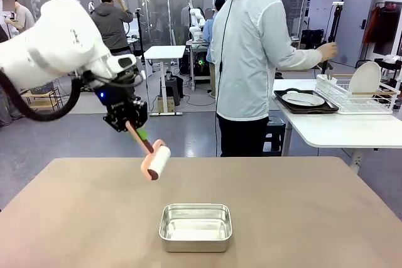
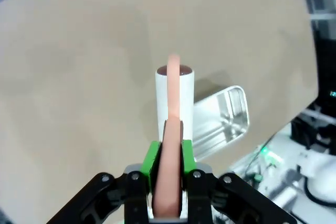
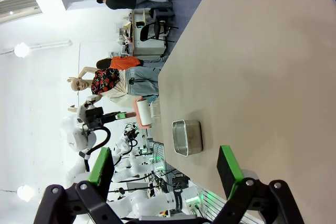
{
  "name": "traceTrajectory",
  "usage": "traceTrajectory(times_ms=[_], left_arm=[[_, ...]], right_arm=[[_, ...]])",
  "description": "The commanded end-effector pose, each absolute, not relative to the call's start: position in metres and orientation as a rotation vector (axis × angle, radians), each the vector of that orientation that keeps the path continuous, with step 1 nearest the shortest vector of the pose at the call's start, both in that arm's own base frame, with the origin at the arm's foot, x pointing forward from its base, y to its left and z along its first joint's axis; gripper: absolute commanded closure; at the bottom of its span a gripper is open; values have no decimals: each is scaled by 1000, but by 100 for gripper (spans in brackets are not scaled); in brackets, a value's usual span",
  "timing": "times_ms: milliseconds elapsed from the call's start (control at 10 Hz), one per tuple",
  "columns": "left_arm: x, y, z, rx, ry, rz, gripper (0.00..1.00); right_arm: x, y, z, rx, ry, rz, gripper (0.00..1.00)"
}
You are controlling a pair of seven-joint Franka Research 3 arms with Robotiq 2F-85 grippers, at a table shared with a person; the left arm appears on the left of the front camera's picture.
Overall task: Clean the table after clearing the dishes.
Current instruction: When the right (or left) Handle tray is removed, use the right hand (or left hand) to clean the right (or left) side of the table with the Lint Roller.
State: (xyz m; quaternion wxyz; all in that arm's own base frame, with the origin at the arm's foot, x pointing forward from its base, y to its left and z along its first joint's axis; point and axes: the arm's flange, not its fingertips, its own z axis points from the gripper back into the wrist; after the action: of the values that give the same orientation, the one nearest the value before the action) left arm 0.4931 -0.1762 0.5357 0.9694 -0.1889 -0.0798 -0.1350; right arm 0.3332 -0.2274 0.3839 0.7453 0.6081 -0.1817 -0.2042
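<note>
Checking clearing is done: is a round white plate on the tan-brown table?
No, a round white plate lies on a dark brown tray on the white side table.

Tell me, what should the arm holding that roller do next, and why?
Probably lower the left gripper until the lint roller touches the table. The roller seems to hang just above the tan top, and the dishes already sit on the white table beside the person, so wiping can likely begin.
</note>
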Motion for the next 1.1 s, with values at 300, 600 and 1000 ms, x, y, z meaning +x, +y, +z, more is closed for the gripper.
traceTrajectory(times_ms=[300,600,1000], left_arm=[[493,-176,536,-382,-161,-273,100],[501,-162,525,-429,-101,-306,78],[521,-111,473,-633,-94,-147,78]], right_arm=[[332,-226,386,1337,-399,-444,0],[332,-226,386,1337,-399,-444,0],[332,-226,386,1337,-399,-444,0]])
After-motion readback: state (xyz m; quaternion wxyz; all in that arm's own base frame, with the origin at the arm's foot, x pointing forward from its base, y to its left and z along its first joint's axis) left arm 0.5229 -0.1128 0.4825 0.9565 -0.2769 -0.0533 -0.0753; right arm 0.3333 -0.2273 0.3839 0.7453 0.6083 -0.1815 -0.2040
